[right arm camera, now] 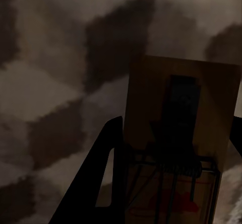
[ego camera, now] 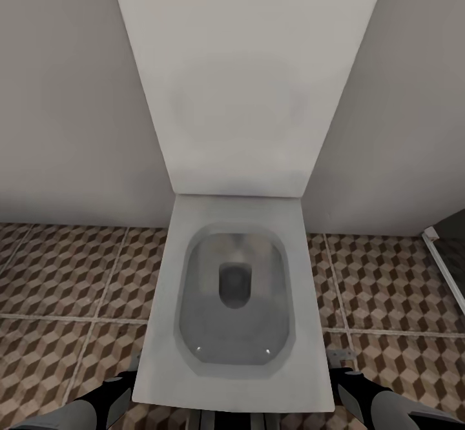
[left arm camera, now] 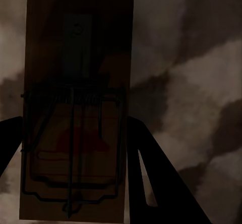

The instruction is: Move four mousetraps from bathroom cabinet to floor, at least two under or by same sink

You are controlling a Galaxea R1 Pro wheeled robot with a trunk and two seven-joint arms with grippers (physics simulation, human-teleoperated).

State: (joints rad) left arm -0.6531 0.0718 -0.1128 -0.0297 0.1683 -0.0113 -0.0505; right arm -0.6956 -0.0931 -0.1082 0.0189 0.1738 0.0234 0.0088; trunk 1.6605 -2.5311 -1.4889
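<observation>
The head view looks straight down on a white square toilet with its lid raised against a pale grey wall. The bathroom floor, tiled in a brown-and-beige cube pattern with pale grout lines, spreads out on both sides of the bowl. At the far right edge a white strip runs along the floor beside a darker area. Both arms reach down at the bottom of the view, the left arm just beside the toilet's left front corner and the right arm just beside its right front corner.

In the left wrist view, a mousetrap sits between the dark fingers of the left pincer, which is closed on the board's two long sides. Its wire frame and red mark are visible, with the blurred cube-pattern floor behind it.

In the right wrist view, a second mousetrap is gripped the same way by the right pincer, one dark finger pressed against the board's edge and the other just showing at the frame's border. The wire spring and a red mark show on this board too, and the tiled floor lies blurred beyond.
</observation>
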